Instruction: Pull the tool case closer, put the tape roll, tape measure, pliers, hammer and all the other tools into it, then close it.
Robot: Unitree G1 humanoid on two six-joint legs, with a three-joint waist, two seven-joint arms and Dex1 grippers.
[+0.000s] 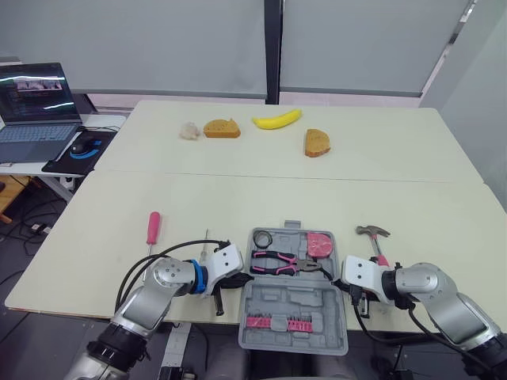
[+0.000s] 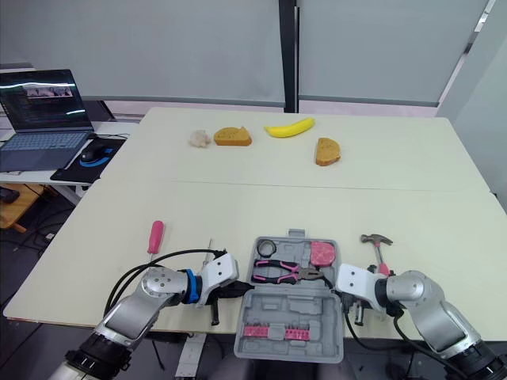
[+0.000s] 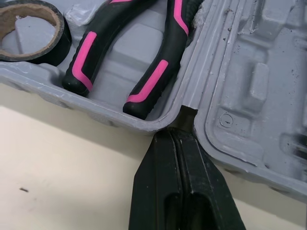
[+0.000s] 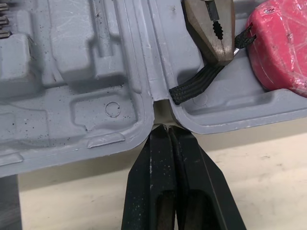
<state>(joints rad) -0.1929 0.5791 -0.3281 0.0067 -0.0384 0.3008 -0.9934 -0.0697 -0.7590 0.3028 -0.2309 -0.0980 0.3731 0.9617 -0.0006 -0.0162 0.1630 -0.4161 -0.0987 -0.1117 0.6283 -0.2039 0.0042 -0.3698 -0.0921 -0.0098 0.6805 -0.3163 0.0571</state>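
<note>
1. Grey plastic tool case (image 1: 295, 302) lies open at the near edge of the table (image 1: 238, 198), its two halves flat and hinged side to side.
2. Its far half holds the tape roll (image 1: 263, 237), the pliers (image 1: 279, 263) and the pink tape measure (image 1: 320, 245); the near half carries a row of bits (image 1: 277, 322).
3. Left gripper (image 3: 178, 130) has its fingers pressed together, holding nothing, tips touching the hinge notch on the case's left side.
4. Right gripper (image 4: 165, 128) is likewise closed and empty-handed, tips at the hinge notch on the right side.
5. Hammer (image 1: 374, 236) lies on the table just right of the case, beyond the right gripper.
6. Pink-handled screwdriver (image 1: 153, 228) lies left of the case, apart from it.
</note>
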